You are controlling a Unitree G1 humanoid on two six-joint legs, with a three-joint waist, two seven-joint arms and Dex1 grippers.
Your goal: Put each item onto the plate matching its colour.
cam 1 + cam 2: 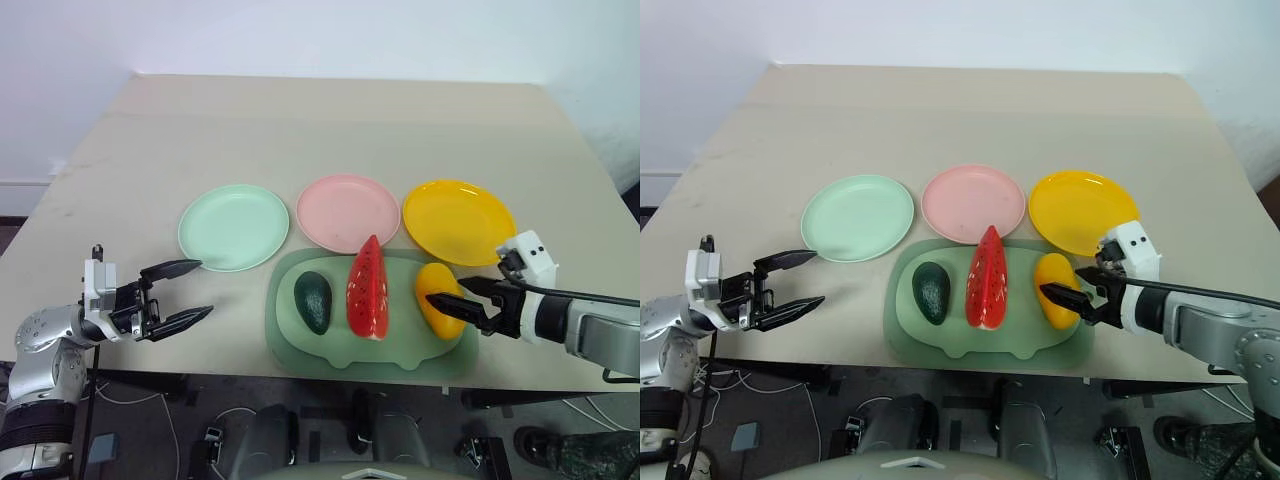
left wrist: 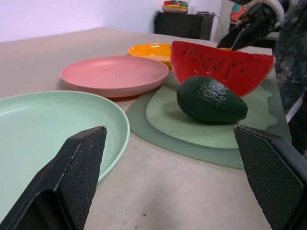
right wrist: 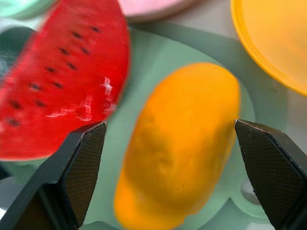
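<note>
A beige table fills the frame, white wall behind. At lower right of the head view, the right gripper hangs spread wide at the mango on the green mat; the mango's long axis runs up-frame toward the yellow plate. The left gripper, also spread, sits far left

Both head views look down on the table; wrist views sit close, sharing the watermelon.

Even, bright overhead light is seen; shadows soft. Glare streaks noted on watermelon. Right wrist view is blurred close-up; head views sharp.
</note>
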